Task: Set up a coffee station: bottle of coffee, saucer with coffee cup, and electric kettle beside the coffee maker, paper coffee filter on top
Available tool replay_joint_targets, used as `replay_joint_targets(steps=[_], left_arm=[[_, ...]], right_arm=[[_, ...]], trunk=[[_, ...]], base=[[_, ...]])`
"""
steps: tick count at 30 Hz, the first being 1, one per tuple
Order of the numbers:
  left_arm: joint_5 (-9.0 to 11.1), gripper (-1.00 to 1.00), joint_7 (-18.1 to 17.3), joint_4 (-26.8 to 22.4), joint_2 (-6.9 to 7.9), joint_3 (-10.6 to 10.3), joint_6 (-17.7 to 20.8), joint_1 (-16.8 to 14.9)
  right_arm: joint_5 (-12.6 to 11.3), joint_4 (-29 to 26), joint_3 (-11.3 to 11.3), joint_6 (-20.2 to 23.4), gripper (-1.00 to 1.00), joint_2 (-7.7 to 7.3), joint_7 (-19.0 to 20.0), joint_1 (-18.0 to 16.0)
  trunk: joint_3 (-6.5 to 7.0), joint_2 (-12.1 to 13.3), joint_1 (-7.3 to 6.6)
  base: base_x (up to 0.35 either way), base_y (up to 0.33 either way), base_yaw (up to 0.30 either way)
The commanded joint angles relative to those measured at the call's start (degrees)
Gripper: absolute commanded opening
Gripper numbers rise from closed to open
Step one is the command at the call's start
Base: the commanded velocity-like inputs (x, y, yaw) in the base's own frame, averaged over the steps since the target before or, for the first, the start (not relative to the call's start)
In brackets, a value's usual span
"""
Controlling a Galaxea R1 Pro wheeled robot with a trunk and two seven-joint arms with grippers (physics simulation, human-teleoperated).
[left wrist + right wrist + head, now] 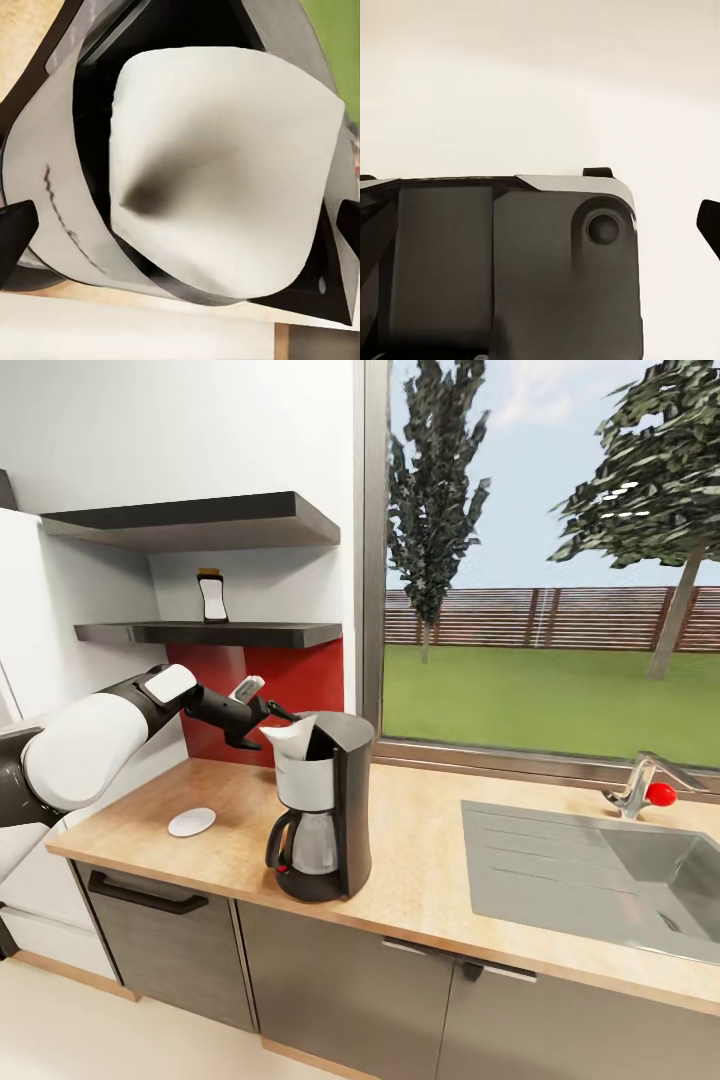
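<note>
1. The filter-placing step is judged to be in hand; the paper coffee filter is seen on top of the coffee maker, with the left gripper just beside it
2. Its jaws are seen spread apart, the filter apparently released
3. A retreat is called for next, then the bottle of coffee on the kitchen shelf; the saucer lies on the kitchen countertop
4. The right jaws cannot be judged

**A home kitchen by a garden window**

A light wood-look countertop runs over glossy grey cabinet fronts, with a steel sink and a red-knobbed tap set in. A drip coffee maker stands on it. Black wall shelves hang over a red splashback, and the large window shows lawn, fence and trees.
</note>
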Motion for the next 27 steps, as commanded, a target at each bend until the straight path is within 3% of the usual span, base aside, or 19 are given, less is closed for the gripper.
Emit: replay_joint_targets(steps=[1, 21, 24, 27], left_arm=[[-0.15, 1.0, -0.28, 0.15, 0.04, 0.04, 0.01, -0.06], [-0.19, 1.0, -0.28, 0.15, 0.32, -0.07, -0.04, 0.01], [-0.43, 1.0, -0.3, 0.15, 2.42, -0.15, -0.08, 0.02], [-0.64, 1.0, -0.38, 0.15, 6.52, -0.3, -0.09, 0.13]], right_arm=[[-0.05, 0.05, -0.13, -0.2, 1.0, 0.02, -0.02, -0.02], [-0.06, 0.05, -0.13, -0.2, 1.0, 0.02, -0.02, -0.02], [-0.05, 0.05, -0.13, -0.2, 1.0, 0.02, -0.02, -0.02], [-0.05, 0.05, -0.13, -0.2, 1.0, 0.03, -0.02, -0.02]], trunk=[[-0.03, -0.04, 0.02], [-0.03, -0.04, 0.02], [-0.03, -0.04, 0.02], [-0.03, -0.04, 0.02]], base=[[0.0, 0.0, 0.0], [0.0, 0.0, 0.0], [0.0, 0.0, 0.0], [0.0, 0.0, 0.0]])
